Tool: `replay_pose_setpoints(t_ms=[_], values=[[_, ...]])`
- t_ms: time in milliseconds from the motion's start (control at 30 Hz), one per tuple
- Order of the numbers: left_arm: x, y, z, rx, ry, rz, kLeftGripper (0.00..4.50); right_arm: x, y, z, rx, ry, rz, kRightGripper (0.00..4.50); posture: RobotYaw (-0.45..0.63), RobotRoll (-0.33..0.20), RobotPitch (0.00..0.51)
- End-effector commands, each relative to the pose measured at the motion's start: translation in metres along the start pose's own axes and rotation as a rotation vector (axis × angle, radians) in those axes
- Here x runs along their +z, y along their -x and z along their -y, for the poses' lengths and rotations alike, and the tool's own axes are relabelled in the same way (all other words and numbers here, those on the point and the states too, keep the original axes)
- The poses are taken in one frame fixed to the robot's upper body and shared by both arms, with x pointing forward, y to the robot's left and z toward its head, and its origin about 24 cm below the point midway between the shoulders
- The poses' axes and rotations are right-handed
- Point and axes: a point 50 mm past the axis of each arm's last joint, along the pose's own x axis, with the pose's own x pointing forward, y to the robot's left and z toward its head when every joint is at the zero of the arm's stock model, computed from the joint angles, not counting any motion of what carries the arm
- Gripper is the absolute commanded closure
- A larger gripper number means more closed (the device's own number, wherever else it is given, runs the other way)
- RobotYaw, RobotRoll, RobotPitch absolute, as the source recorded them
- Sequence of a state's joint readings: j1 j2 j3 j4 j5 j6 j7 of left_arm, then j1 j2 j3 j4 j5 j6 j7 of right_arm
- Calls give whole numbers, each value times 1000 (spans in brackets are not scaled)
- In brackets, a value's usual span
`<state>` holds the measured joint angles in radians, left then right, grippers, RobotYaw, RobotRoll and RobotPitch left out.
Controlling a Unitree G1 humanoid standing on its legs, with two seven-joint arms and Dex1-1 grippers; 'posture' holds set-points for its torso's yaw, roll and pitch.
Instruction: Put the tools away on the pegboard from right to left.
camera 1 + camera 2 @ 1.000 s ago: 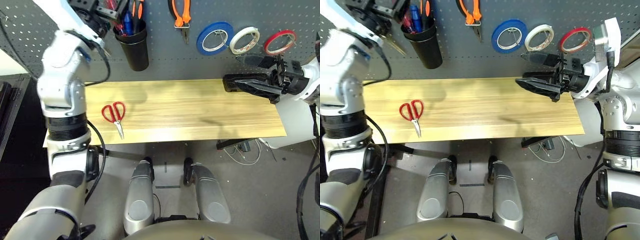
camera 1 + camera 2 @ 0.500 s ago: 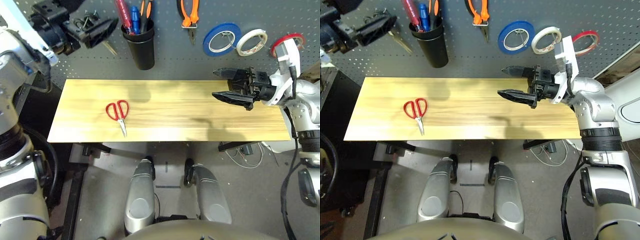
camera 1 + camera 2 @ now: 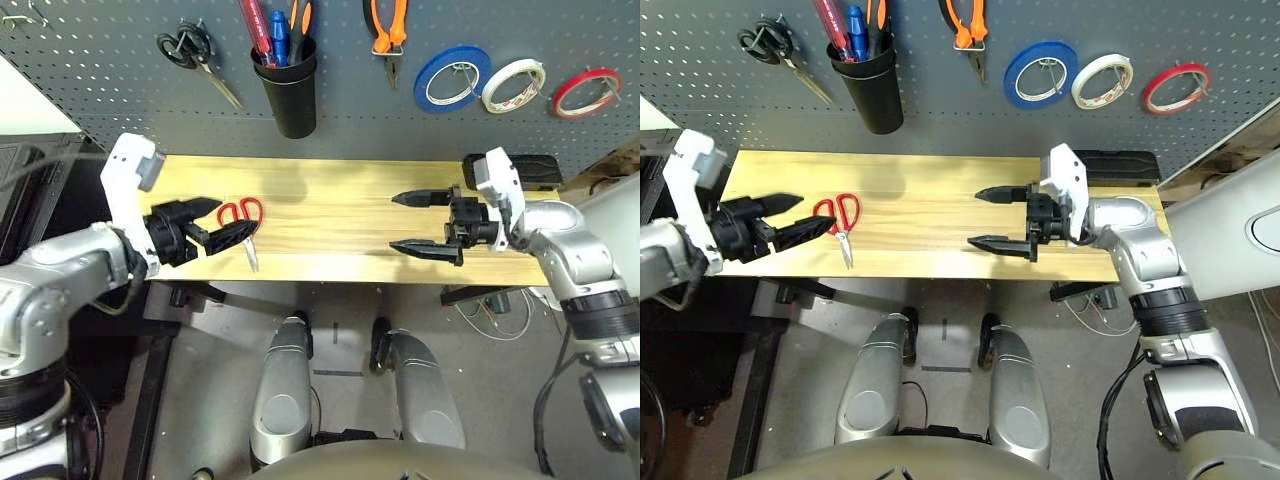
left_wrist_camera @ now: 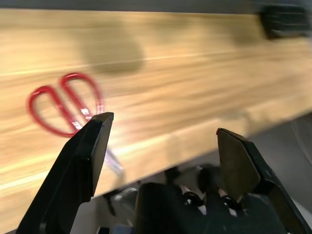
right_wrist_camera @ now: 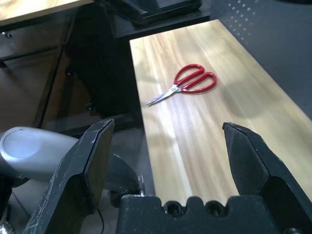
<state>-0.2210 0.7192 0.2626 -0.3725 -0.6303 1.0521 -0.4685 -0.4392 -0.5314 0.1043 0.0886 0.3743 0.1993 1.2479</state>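
Both pincers gaped empty; the left gripper hovered beside the red-handled scissors. Lying flat, they could skid off the table if nudged

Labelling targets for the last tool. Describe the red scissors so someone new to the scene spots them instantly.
Find the long wooden table below the grey pegboard. The red-handled scissors lie flat near the table's left end, blades toward its front edge, just ahead of the open left end effector. Only a black case lies elsewhere on the wood; the black-handled scissors hang on the pegboard.
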Motion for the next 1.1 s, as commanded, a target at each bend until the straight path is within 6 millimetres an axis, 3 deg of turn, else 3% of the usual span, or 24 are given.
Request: replay_pose_setpoints(t_ms=[33, 133, 267, 533, 800, 1100], values=[[-24, -20, -12, 120, -3, -48, 40, -6, -5, -9, -17, 23, -27, 0, 21, 0, 363], [-30, -32, -21, 184, 23, -25, 40, -7, -8, -14, -18, 33, -17, 0, -15, 0, 377], [-48, -50, -52, 395, 56, -34, 40, -12, -19, -25, -6, 48, -26, 0, -58, 0, 395], [-63, -71, -71, 484, 66, -64, 40, -11, -34, -36, -27, 50, 4, 0, -106, 0, 416], [-75, -72, -86, 607, 70, -75, 40, -4, -27, -41, -28, 25, 23, 0, -148, 0, 434], [-78, -57, -99, 702, 127, -30, 40, -2, -20, -42, -54, 1, 22, 0, -145, 0, 433]])
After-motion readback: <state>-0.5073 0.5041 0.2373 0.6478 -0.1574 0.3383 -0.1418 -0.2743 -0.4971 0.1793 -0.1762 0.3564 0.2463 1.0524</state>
